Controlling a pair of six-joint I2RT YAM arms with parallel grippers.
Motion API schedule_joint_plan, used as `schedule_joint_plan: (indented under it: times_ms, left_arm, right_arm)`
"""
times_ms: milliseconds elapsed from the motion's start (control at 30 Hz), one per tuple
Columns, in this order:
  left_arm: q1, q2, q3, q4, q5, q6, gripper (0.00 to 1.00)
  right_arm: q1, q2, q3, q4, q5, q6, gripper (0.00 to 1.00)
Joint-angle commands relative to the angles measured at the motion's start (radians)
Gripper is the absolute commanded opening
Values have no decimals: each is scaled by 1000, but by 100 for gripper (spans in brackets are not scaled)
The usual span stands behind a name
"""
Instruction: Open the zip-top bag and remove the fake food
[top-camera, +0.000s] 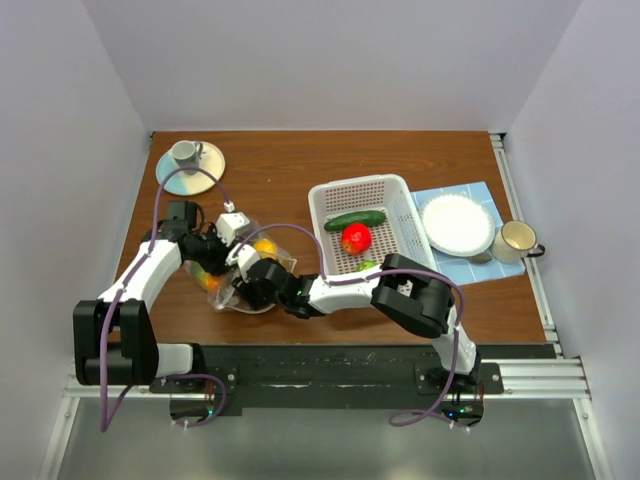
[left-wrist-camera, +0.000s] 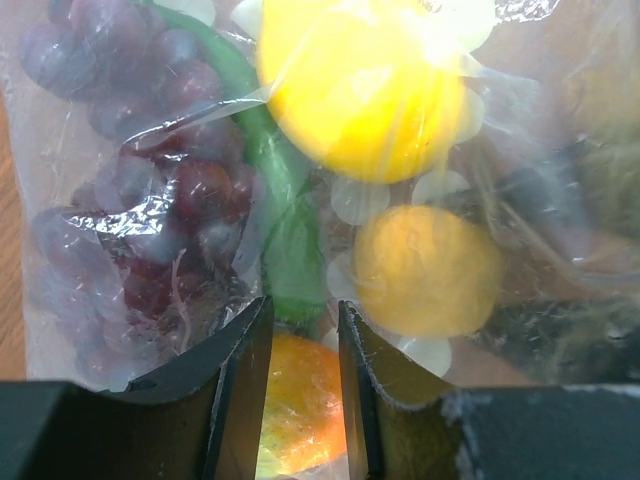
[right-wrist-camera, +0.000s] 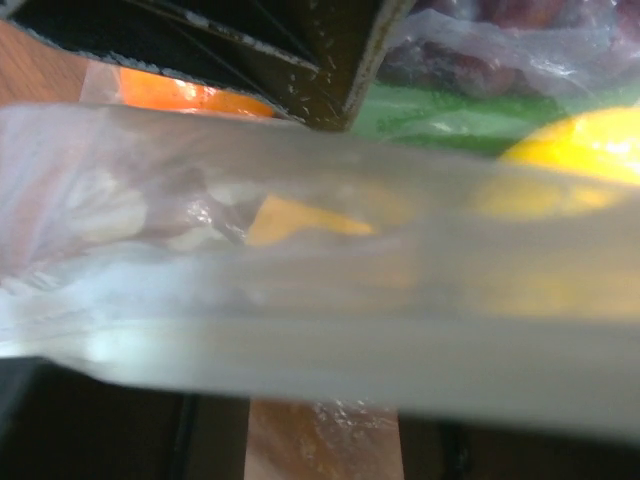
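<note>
The zip-top bag (top-camera: 235, 285) lies on the table left of centre, between both grippers. My left gripper (top-camera: 222, 262) is nearly shut and pinches the bag film (left-wrist-camera: 150, 300). Through the film I see purple grapes (left-wrist-camera: 150, 190), a yellow lemon (left-wrist-camera: 360, 90), a smaller yellow fruit (left-wrist-camera: 425, 270), a green piece (left-wrist-camera: 285, 230) and an orange (left-wrist-camera: 300, 400). My right gripper (top-camera: 258, 282) is at the bag's mouth with its fingers apart. The bag's blurred rim (right-wrist-camera: 320, 330) crosses its fingertips and hides them. The cucumber (top-camera: 355, 219), the red round one (top-camera: 356, 238) and a green one (top-camera: 366, 266) lie in the white basket (top-camera: 405, 215).
A cup on a saucer (top-camera: 190, 158) stands at the far left. A white plate (top-camera: 458, 222) on a blue cloth and a mug (top-camera: 515, 240) stand right of the basket. My right arm stretches across the near table in front of the basket.
</note>
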Motion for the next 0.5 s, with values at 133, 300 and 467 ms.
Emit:
schedule_joint_plan:
  times_ms: [133, 300, 467]
  left_arm:
    - [-2, 10, 17, 23, 20, 3, 36]
    - [-2, 58, 44, 21, 24, -3, 35]
    - [-2, 59, 64, 27, 41, -22, 34]
  right_arm:
    - [-4, -330, -203, 51, 81, -7, 26]
    - [-4, -599, -354, 3, 181, -25, 27]
    - [-36, -791, -421, -45, 311, -45, 28]
